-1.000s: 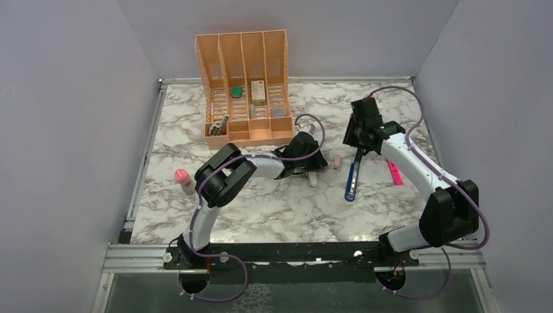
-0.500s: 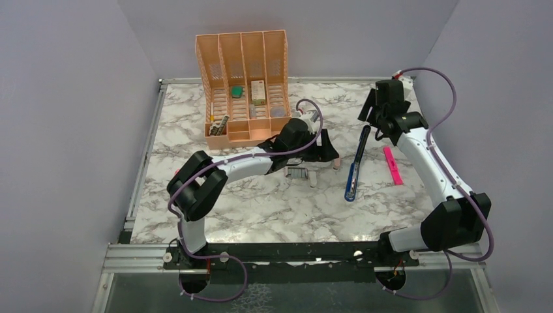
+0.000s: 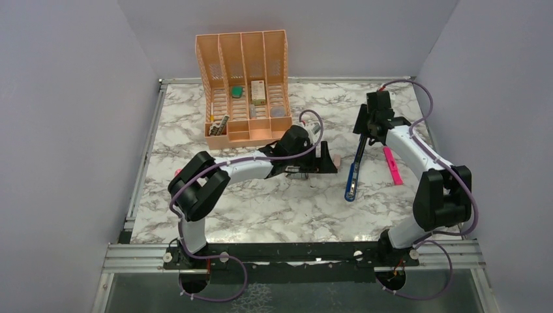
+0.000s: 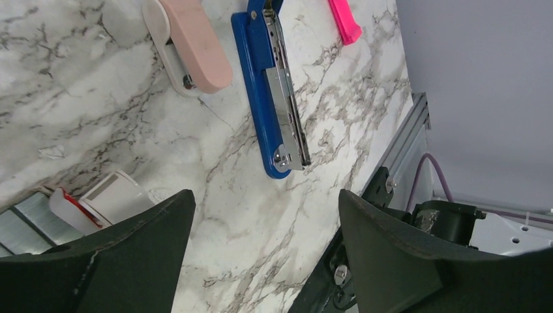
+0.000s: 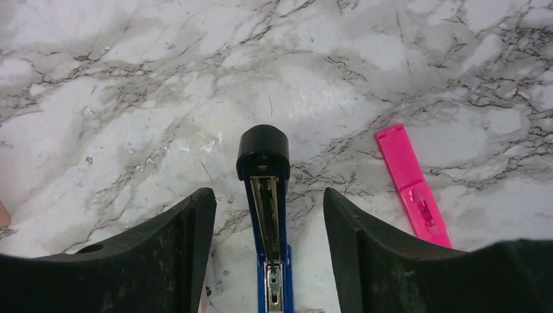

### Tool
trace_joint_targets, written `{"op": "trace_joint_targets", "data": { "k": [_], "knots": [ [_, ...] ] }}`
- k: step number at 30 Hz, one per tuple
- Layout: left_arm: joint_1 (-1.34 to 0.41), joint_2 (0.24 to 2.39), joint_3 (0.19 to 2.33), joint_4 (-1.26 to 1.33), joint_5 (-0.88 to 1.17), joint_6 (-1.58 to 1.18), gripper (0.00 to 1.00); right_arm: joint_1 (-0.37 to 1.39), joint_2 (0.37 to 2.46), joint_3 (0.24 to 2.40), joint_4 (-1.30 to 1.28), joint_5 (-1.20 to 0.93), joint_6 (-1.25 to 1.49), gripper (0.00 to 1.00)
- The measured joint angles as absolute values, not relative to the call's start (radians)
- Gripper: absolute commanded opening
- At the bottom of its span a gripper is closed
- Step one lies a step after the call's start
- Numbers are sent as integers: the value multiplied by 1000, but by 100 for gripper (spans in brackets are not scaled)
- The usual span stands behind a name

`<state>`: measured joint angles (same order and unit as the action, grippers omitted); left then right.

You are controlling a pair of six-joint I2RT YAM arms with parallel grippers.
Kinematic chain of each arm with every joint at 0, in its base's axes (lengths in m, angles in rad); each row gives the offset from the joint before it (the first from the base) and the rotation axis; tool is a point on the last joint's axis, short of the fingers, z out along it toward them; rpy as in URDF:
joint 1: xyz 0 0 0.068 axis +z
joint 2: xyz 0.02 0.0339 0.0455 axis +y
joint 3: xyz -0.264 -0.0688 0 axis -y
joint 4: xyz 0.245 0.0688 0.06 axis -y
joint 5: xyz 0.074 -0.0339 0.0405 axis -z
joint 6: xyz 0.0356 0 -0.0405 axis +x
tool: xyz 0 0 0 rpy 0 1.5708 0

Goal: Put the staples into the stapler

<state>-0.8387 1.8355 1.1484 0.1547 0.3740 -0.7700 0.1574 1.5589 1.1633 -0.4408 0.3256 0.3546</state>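
Stapler (image 4: 255, 98): glossy plastic + shiny metal

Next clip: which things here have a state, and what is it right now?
stapler: open, silver channel exposed.
staples: grey strips side by side on the table.
left gripper: open, empty.
right gripper: open, fingers either side of the stapler, not closed on it.

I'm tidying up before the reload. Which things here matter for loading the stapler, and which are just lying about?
Needed: stapler, staple strips.
Lying about: pink cutter, small pink stapler, white eraser, orange organizer.
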Motion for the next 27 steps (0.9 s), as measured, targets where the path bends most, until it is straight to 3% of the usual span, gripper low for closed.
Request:
{"op": "trace_joint_targets", "data": {
  "k": [8, 15, 17, 27],
  "knots": [
    [-872, 1888, 1149, 152, 397, -803, 75, 144, 1617, 1164, -386, 292, 323, 60],
    [-888, 1903, 1150, 152, 397, -812, 58, 133, 1644, 1164, -377, 266, 308, 55],
    [-896, 1913, 1156, 151, 397, -811, 58, 131, 1653, 1168, -375, 255, 303, 55],
    [-943, 1996, 1222, 136, 381, -810, 43, 129, 1702, 1179, -376, 234, 286, 31]
  ]
}}
